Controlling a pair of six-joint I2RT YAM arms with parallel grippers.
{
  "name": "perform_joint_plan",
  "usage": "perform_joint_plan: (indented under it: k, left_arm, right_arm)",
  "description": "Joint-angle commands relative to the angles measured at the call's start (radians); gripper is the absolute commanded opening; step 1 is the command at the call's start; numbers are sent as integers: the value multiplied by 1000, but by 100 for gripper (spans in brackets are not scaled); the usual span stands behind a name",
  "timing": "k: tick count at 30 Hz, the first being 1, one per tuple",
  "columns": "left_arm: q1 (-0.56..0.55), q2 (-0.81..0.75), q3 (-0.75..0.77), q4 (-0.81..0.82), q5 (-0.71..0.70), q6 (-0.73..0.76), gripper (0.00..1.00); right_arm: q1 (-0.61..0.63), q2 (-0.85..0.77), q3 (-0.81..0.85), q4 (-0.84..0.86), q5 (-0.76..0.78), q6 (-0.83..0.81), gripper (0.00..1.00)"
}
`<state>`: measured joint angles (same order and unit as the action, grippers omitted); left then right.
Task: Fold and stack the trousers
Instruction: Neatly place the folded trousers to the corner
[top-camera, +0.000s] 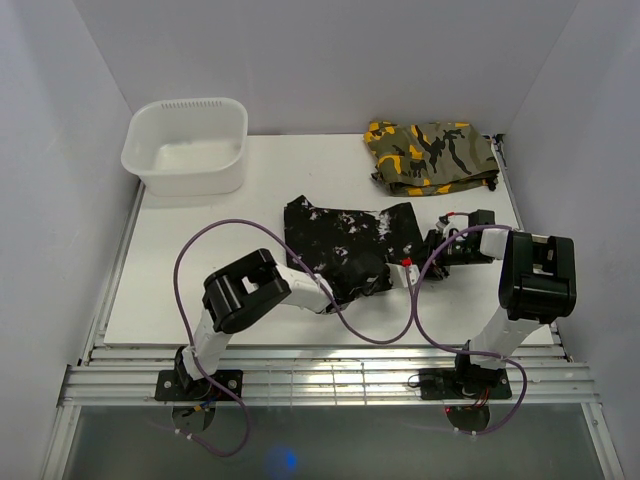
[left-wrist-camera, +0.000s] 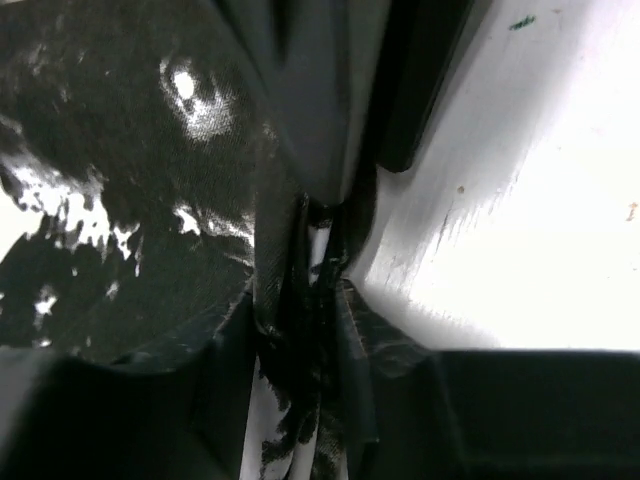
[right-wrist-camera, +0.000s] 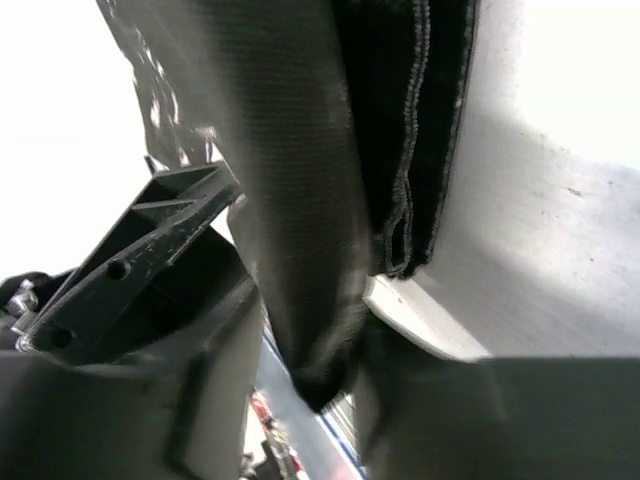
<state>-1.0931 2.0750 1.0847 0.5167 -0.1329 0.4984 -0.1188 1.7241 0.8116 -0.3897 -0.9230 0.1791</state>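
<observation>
The trousers (top-camera: 345, 245), black with white splotches, lie as a crumpled folded patch mid-table. My left gripper (top-camera: 352, 287) is at their near edge. In the left wrist view it (left-wrist-camera: 310, 340) is closing on a bunched ridge of the splotched cloth (left-wrist-camera: 120, 200). My right gripper (top-camera: 428, 252) is at their right edge. In the right wrist view a hanging fold of the dark fabric (right-wrist-camera: 300, 200) passes between its parted fingers (right-wrist-camera: 130, 380), with a gap beside the cloth. That gripper (right-wrist-camera: 320, 350) is open, and a stitched hem (right-wrist-camera: 410, 150) shows behind it.
A white plastic tub (top-camera: 185, 145) stands at the back left. An olive camouflage garment with orange patches (top-camera: 432, 155) lies folded at the back right. Purple cables (top-camera: 200, 245) loop over the white table (top-camera: 170, 300) from both arms.
</observation>
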Motion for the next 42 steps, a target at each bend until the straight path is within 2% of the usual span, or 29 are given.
perform_joint_plan:
  k: [1,2,5,6,7,11,14,17,22,32,42]
  left_arm:
    - [18,30,18,-156,52,-20,36]
    - [21,27,23,-159,59,-20,33]
    - [32,7,30,-188,100,-40,24]
    - [36,-10,32,-196,113,-49,22]
    - [42,-21,32,-205,131,-64,17]
    - [59,-69,38,-230,234,-90,7]
    - [65,-93,57,-259,276,-112,0]
    - [71,-121,66,-268,315,-139,0]
    - [91,-119,124,-323,360,-184,0]
    - [140,-142,164,-326,446,-279,0]
    - [176,-155,187,-328,559,-440,0]
  right_arm:
    - [-15,-27,49,-72,6,-61,57]
    - [-28,-32,54,-101,7,-69,79]
    - [-64,-50,70,-161,24,-110,98]
    - [-76,-60,70,-169,33,-118,97]
    - [-94,-76,66,-172,44,-122,90]
    - [-107,-78,38,-137,27,-99,90]
    - [-104,-63,11,-20,-11,-9,90]
    - [-84,-43,-20,112,-23,92,90]
    - [-32,-34,-41,153,-42,138,90]
    - [4,5,-75,227,13,203,90]
    - [62,41,-74,503,26,430,90]
